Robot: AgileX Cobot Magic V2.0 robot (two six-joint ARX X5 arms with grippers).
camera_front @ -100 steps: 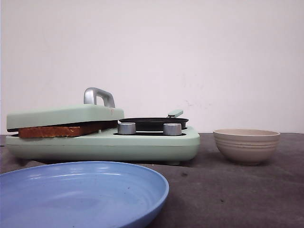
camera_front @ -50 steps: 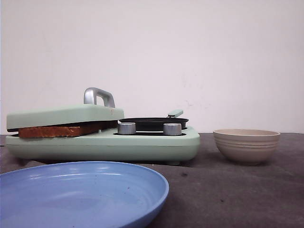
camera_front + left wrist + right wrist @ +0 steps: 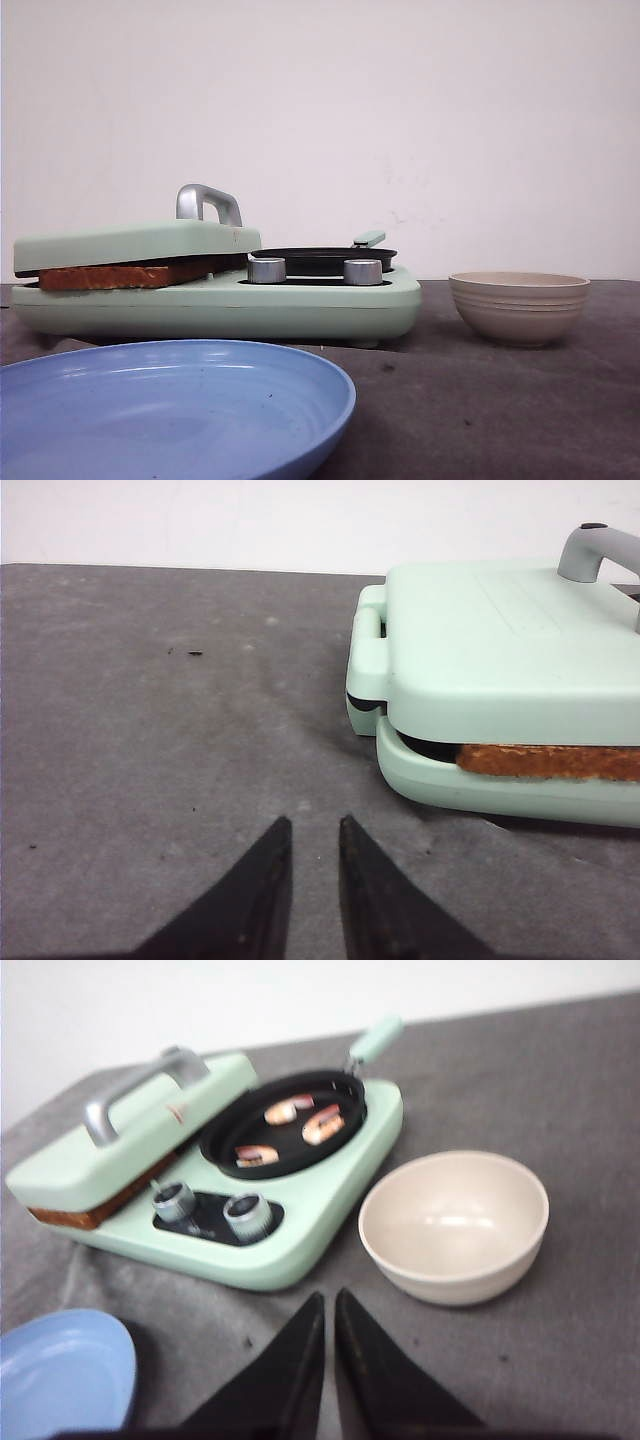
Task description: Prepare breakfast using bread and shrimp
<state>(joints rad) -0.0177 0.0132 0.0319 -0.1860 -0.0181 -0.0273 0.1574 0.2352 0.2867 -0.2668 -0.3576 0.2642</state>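
Two pincers hang over the bench, both empty: the left pincer (image 3: 312, 832) with its tips slightly parted, the right pincer (image 3: 329, 1305) nearly pressed together. The bread (image 3: 130, 274) lies clamped inside the green sandwich press (image 3: 215, 300) under its lid (image 3: 500, 640), only the brown crust edge showing. Three shrimp (image 3: 290, 1125) sit in the small black pan (image 3: 285, 1135) beside it. Toasted bread is probably light, stiff and crumbly, so lift the lid by its metal handle (image 3: 208, 203) first, then pinch the slice gently at the crust
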